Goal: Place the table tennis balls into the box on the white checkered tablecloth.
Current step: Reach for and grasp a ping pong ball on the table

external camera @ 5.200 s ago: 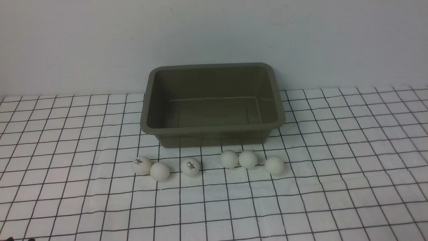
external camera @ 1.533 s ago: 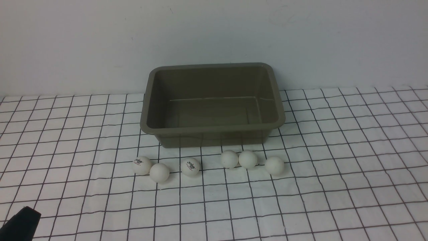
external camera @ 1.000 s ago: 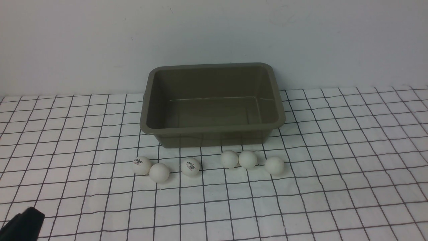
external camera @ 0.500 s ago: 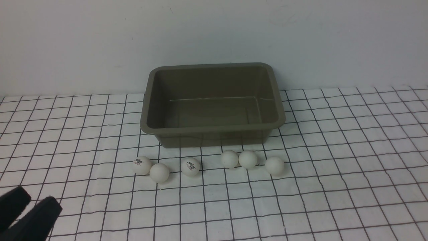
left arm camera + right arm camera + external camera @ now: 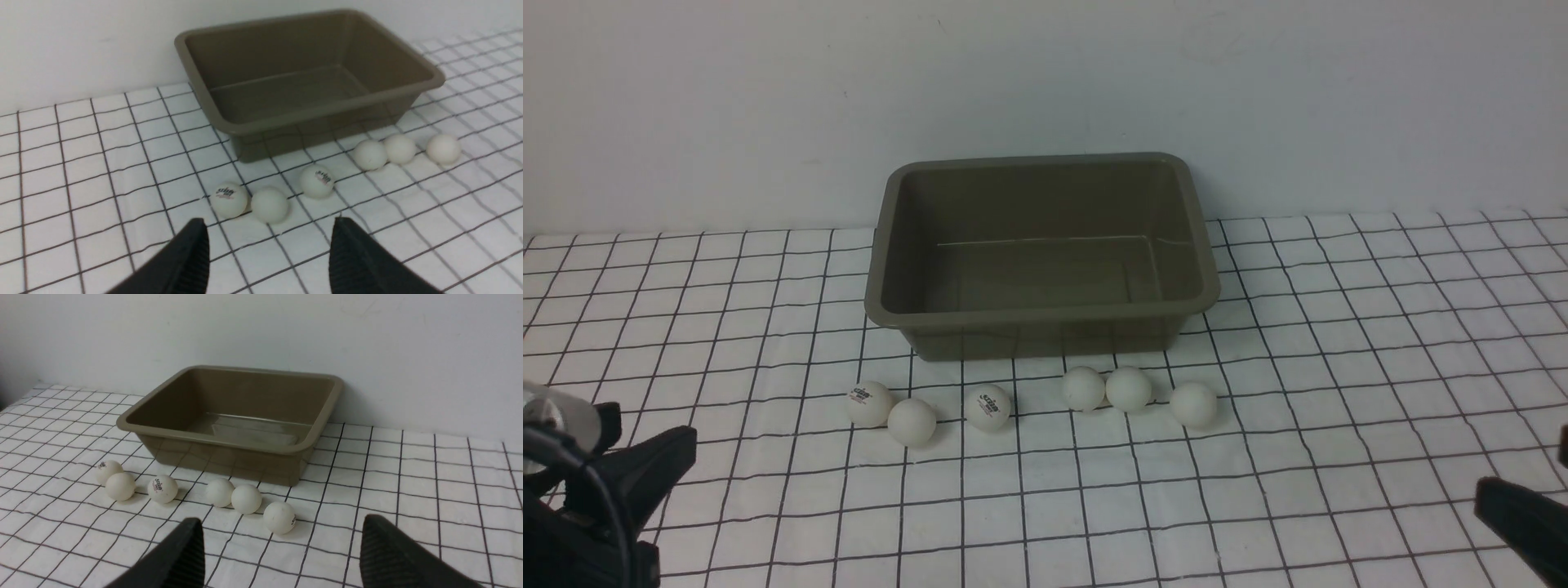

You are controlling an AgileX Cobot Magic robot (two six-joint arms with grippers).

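Observation:
Several white table tennis balls lie in a row on the white checkered tablecloth (image 5: pixel 1339 327), just in front of the olive-brown box (image 5: pixel 1045 314), which holds nothing. The row runs from the leftmost ball (image 5: pixel 869 403) to the rightmost ball (image 5: pixel 1193 404). My left gripper (image 5: pixel 645 441) is open and empty at the near left. In its wrist view (image 5: pixel 268 228) the two left balls (image 5: pixel 269 205) lie just beyond it. My right gripper (image 5: pixel 1531 474) is open and empty at the near right. In its wrist view (image 5: pixel 281 535) the rightmost ball (image 5: pixel 279 517) lies ahead.
A plain white wall stands right behind the box. The cloth is slightly wrinkled around the balls. The box also shows in the left wrist view (image 5: pixel 327 110) and the right wrist view (image 5: pixel 229 441).
My left gripper has risen into view at the bottom left and moved forward. My right gripper's fingers have entered at the bottom right. The balls and box have not moved.

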